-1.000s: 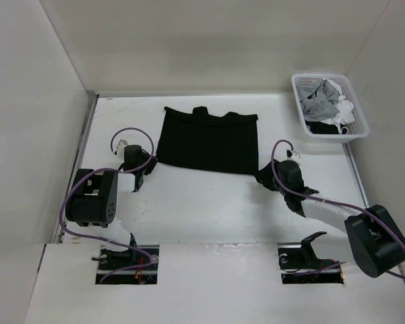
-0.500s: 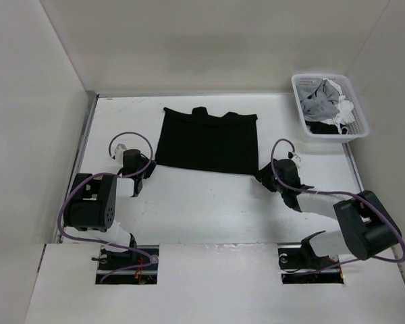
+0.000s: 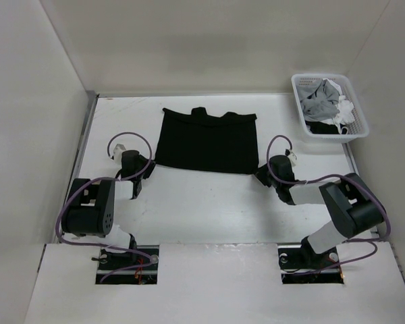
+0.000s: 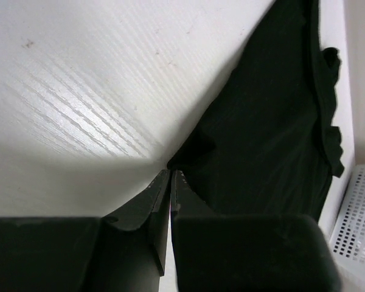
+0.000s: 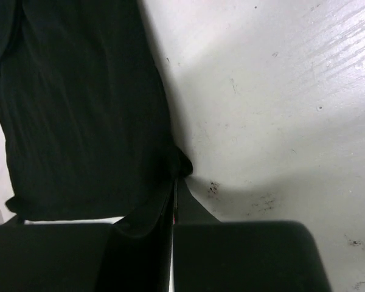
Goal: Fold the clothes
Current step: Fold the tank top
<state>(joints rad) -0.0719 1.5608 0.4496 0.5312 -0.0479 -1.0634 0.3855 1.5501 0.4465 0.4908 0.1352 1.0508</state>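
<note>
The clothes [image 3: 206, 142], a plain black sleeveless top, lie spread flat at the back middle of the white table, straps toward the far wall. My left gripper [image 3: 150, 165] is at the near left corner, low on the table. In the left wrist view its jaws [image 4: 170, 173] are pressed together on the corner tip of the black fabric [image 4: 274, 121]. My right gripper [image 3: 260, 173] is at the near right corner. The right wrist view shows it [image 5: 175, 179] shut on a small bunched fold of the top [image 5: 79, 103].
A white lattice basket [image 3: 299, 101] with grey, white and dark garments stands at the back right corner; its wall [image 4: 356, 213] shows in the left wrist view. White walls enclose the table on three sides. Both arm bases sit at the near edge.
The right gripper has closed on the garment's near right corner, and the right arm's elbow has swung in toward its base. The left gripper closed earlier and stays at the left corner.
</note>
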